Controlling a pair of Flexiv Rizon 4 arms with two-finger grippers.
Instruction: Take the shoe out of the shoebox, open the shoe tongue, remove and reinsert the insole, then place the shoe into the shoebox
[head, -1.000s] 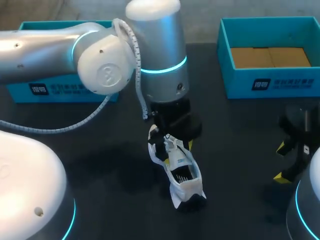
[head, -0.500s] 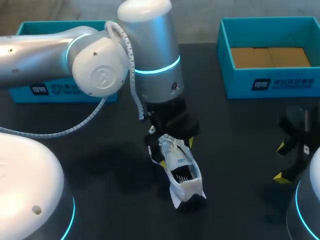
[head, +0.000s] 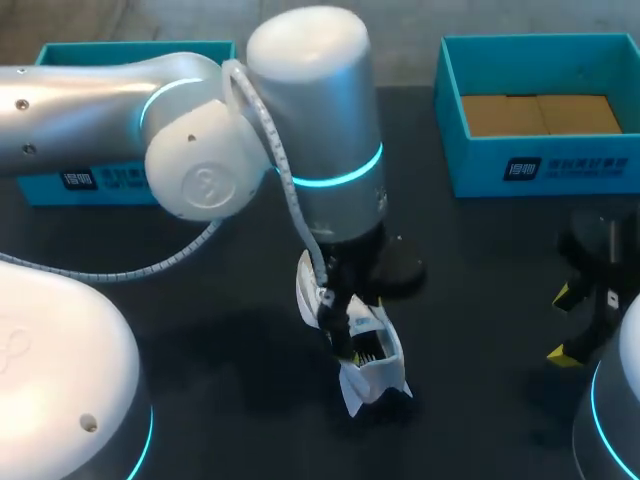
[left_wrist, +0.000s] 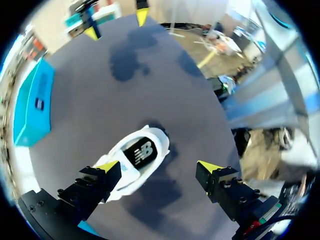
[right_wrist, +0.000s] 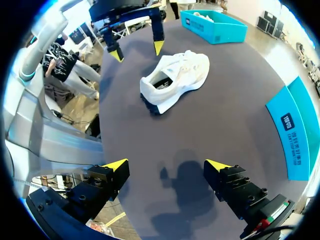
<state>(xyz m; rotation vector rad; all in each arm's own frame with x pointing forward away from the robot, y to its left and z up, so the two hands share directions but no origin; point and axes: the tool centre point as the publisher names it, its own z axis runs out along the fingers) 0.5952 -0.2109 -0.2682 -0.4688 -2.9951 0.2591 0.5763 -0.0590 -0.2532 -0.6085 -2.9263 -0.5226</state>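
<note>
Now the shoe (head: 370, 365) stands on its sole on the table (head: 480, 260), out in the middle and well apart from both teal boxes: the left box (head: 130, 180) and the right box (head: 540, 165). Its opening faces up, and the wrist view looks straight down onto the insole (left_wrist: 141, 151).

The left gripper (left_wrist: 159, 167) hangs over the shoe with its fingers spread wide and nothing held. One finger sits over the shoe's edge and the other is well off to the side. I cannot tell whether either tip touches the shoe. The right gripper (right_wrist: 167, 165) is parked near the table's right edge, also spread and empty, with the shoe well ahead of it.

The step in hand looks like opening the tongue (right_wrist: 189, 62). To do it well, I would centre the left gripper on the tongue rather than on the shoe's side wall. It should come down gently and pinch only the tongue's free end. Then pull forward toward the toe, not upward — a light shoe will lift or tip. Bringing the right gripper in to steady the heel would help.
</note>
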